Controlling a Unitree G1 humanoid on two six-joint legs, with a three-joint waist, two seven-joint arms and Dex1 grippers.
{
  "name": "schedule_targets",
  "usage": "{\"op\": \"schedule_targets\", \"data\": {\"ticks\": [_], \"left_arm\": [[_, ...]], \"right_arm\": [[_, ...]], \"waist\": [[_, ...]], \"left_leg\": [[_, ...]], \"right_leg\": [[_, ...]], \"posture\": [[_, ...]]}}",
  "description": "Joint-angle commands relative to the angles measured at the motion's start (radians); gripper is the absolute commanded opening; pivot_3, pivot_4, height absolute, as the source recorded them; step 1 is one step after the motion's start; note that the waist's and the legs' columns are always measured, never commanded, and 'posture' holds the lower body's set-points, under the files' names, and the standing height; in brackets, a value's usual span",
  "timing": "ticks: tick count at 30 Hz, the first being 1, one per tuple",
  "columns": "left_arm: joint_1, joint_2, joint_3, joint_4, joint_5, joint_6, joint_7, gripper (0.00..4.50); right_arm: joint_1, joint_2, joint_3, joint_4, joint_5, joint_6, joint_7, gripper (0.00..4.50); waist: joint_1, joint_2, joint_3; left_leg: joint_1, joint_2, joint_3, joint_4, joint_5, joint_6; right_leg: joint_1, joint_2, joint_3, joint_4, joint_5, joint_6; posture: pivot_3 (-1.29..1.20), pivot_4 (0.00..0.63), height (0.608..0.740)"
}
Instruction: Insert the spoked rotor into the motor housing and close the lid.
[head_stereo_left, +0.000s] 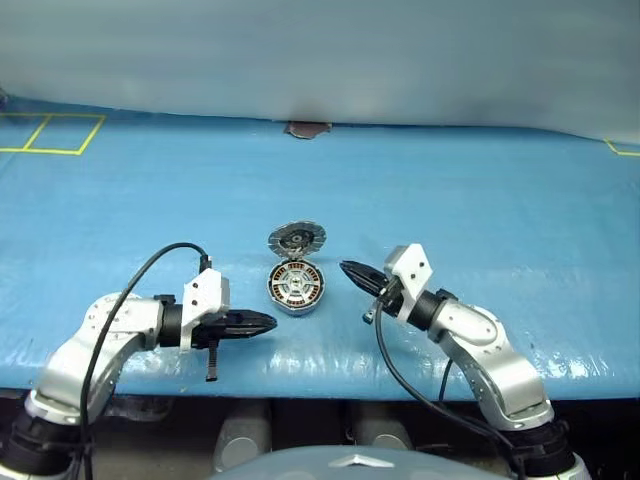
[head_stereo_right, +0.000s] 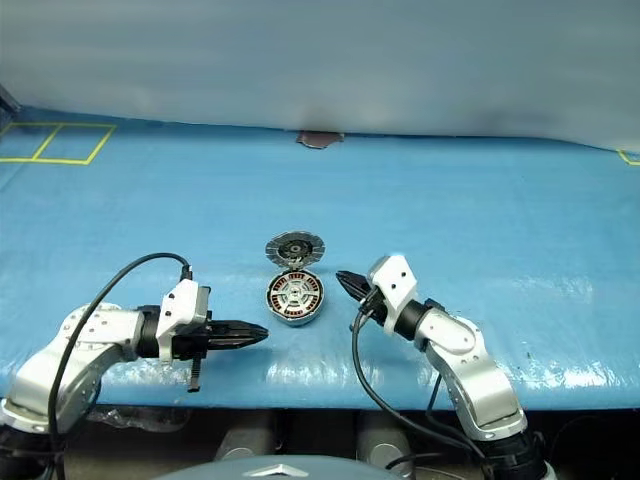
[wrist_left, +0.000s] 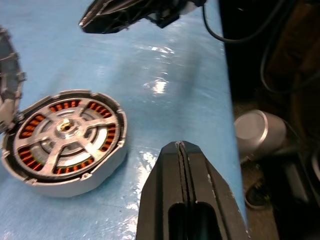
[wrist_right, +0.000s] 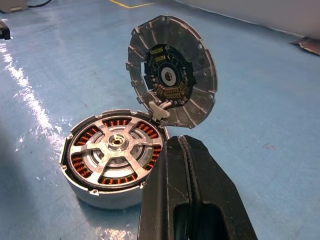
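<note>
With the spoked rotor (wrist_right: 116, 150) already seated in the motor housing (head_stereo_left: 296, 287) on the blue surface (head_stereo_left: 480, 220), your right gripper (head_stereo_left: 352, 271), jaws pressed together and empty like the left gripper's (head_stereo_left: 262, 322), sits nearer the raised lid (wrist_right: 172, 70), hinged on the housing's far edge.

robot test lab or workshop bench, long table covered in glossy blue sheeting (head_stereo_left: 480, 220), yellow tape squares (head_stereo_left: 50, 135) marked at its far corner, plain grey wall (head_stereo_left: 320, 50) behind, opened motor housing (wrist_right: 107, 160) as workpiece
</note>
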Motion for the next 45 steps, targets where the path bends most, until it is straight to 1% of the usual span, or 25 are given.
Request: {"op": "schedule_targets", "data": {"ticks": [1,6,12,20,24,29,35,37,39,41,42,45], "left_arm": [[0.068,-0.047,0.036,-0.057,0.019,-0.063,0.096,0.03],[0.135,-0.077,0.042,-0.069,0.018,-0.108,0.138,0.03],[0.197,-0.090,0.056,-0.021,0.021,-0.172,0.157,0.03],[0.221,-0.090,0.056,0.029,0.020,-0.219,0.160,0.03],[0.219,-0.091,0.062,0.039,0.018,-0.235,0.163,0.03],[0.178,-0.084,0.105,0.087,0.008,-0.272,0.158,0.03],[0.006,-0.041,0.171,0.226,-0.063,-0.212,0.110,0.03],[-0.087,-0.022,0.182,0.299,-0.105,-0.161,0.074,0.03],[-0.211,-0.011,0.178,0.406,-0.112,-0.146,0.043,0.03],[-0.317,-0.019,0.173,0.502,-0.124,-0.128,0.021,0.03],[-0.342,-0.024,0.173,0.528,-0.126,-0.123,0.012,0.03],[-0.513,-0.051,0.138,0.715,-0.095,-0.147,-0.039,0.03]], "right_arm": [[-0.057,0.040,0.060,0.002,-0.035,0.077,-0.052,0.00],[-0.120,0.099,0.138,0.036,-0.056,0.118,-0.064,0.00],[-0.176,0.150,0.180,0.105,-0.076,0.120,-0.068,0.00],[-0.177,0.150,0.237,0.210,-0.117,0.127,-0.041,0.00],[-0.171,0.154,0.244,0.209,-0.122,0.130,-0.037,0.00],[-0.169,0.160,0.199,0.137,-0.090,0.122,-0.028,0.00],[-0.135,0.109,0.155,-0.005,-0.037,0.138,0.006,0.00],[-0.101,0.088,0.135,-0.035,-0.019,0.120,0.019,0.00],[-0.044,0.076,0.113,-0.036,-0.018,0.067,0.019,0.00],[0.009,0.068,0.100,-0.022,-0.026,0.021,0.009,0.00],[0.020,0.066,0.098,-0.017,-0.028,0.009,0.007,0.00],[0.134,0.059,0.084,-0.007,-0.028,-0.070,0.005,0.00]], "waist": [[0.000,0.000,0.000],[0.002,0.000,0.000],[-0.002,0.000,0.000],[-0.004,0.000,0.000],[-0.008,0.000,-0.001],[-0.011,0.000,-0.001],[-0.004,0.000,0.000],[-0.003,0.000,0.000],[0.002,0.000,0.000],[0.007,-0.001,0.000],[0.004,-0.001,0.000],[-0.001,-0.002,-0.001]], "left_leg": [[0.000,0.000,0.000,0.000,0.000,0.000],[0.000,0.000,0.000,0.001,0.000,0.000],[0.000,0.000,0.001,0.000,0.000,0.000],[0.000,0.000,0.001,-0.001,0.000,0.000],[0.000,0.000,0.001,-0.001,0.000,0.000],[0.000,0.000,0.001,-0.001,0.000,0.000],[-0.001,0.000,0.001,-0.001,0.000,0.000],[-0.001,0.000,0.001,-0.001,0.000,0.000],[-0.001,0.000,0.000,-0.001,0.000,0.000],[-0.001,-0.001,-0.001,-0.001,0.000,0.000],[-0.002,-0.001,-0.001,-0.001,0.000,0.000],[-0.001,-0.001,0.000,-0.001,0.000,0.000]], "right_leg": [[0.000,0.000,0.000,0.000,0.000,0.000],[0.000,0.000,0.000,0.000,0.000,0.000],[-0.001,0.000,0.000,-0.001,0.000,0.000],[-0.001,0.000,0.001,-0.001,0.000,0.000],[-0.001,0.000,0.000,-0.001,0.000,0.000],[-0.002,0.000,0.000,-0.001,0.000,0.000],[-0.002,0.000,0.000,-0.001,0.000,0.000],[-0.001,0.000,0.000,-0.001,0.000,0.000],[-0.001,0.000,-0.001,-0.001,0.000,0.000],[-0.001,0.000,-0.003,-0.001,0.000,0.000],[-0.001,0.000,-0.003,-0.002,0.000,0.000],[-0.001,0.000,-0.001,-0.003,0.002,0.003]], "posture": [[0.00,0.150,0.740],[0.00,0.150,0.740],[0.00,0.150,0.740],[0.00,0.150,0.740],[0.00,0.150,0.740],[0.00,0.150,0.740],[0.00,0.150,0.740],[0.00,0.150,0.740],[0.00,0.150,0.740],[0.00,0.150,0.740],[0.00,0.150,0.740],[0.00,0.150,0.740]]}}
